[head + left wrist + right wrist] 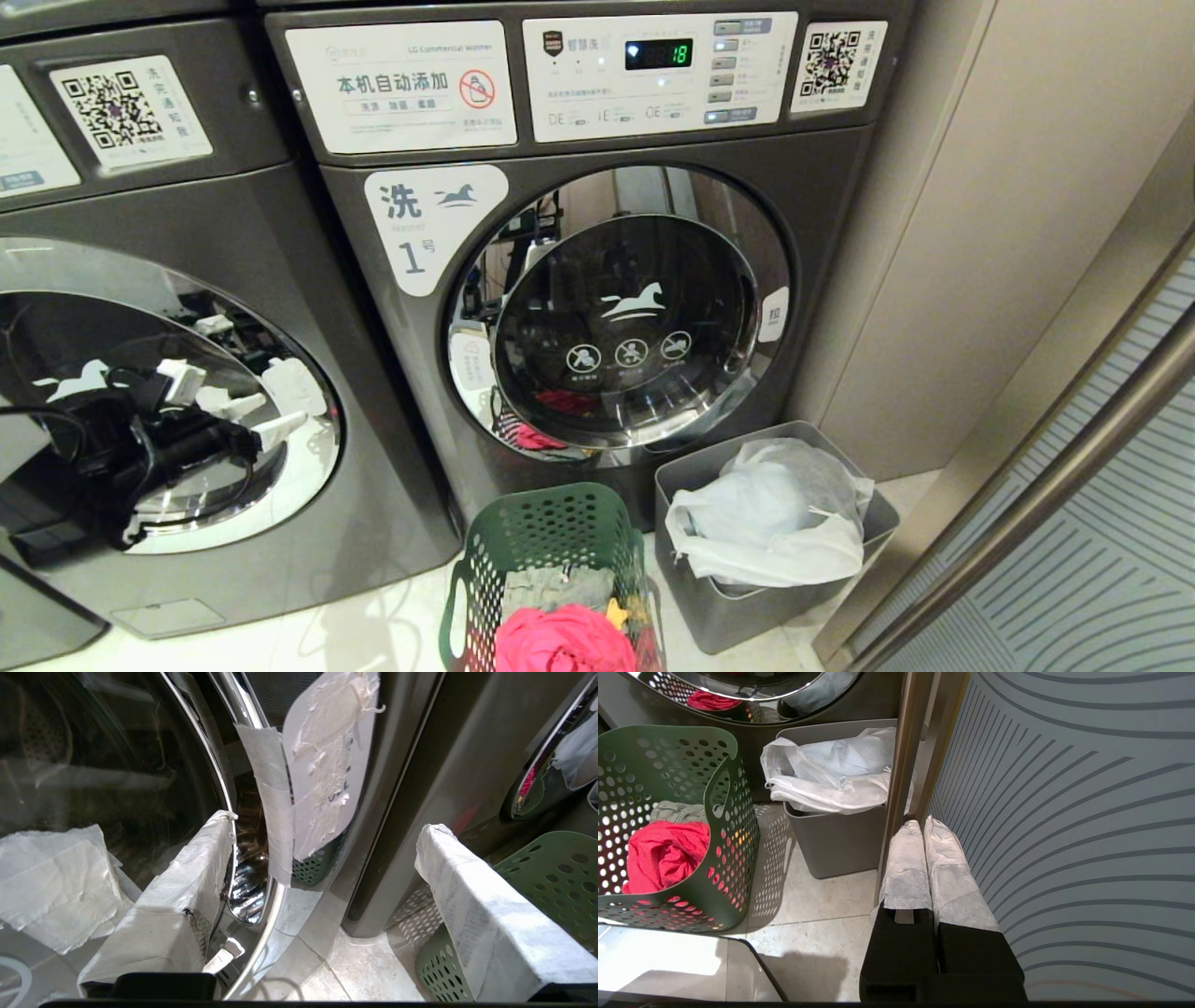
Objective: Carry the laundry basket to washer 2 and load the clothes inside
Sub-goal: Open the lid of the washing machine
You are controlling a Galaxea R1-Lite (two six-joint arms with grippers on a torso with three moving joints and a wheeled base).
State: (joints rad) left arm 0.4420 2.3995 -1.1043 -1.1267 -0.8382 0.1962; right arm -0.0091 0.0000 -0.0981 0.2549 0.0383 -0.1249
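The dark green laundry basket stands on the floor before the washer labelled "1". In it lie the clothes: a pink-red garment, a grey-green one and a scrap of yellow. My left gripper is open at the right edge of the left-hand washer's round door. That washer's number is out of view, so I cannot tell whether it is washer 2. In the left wrist view the left gripper straddles the chrome door rim and a taped white label, holding nothing. My right gripper is shut and empty.
A grey bin with a white bag stands right of the basket. A metal door frame and a striped glass panel close off the right side, close to the right gripper. Pale tiled floor shows between them.
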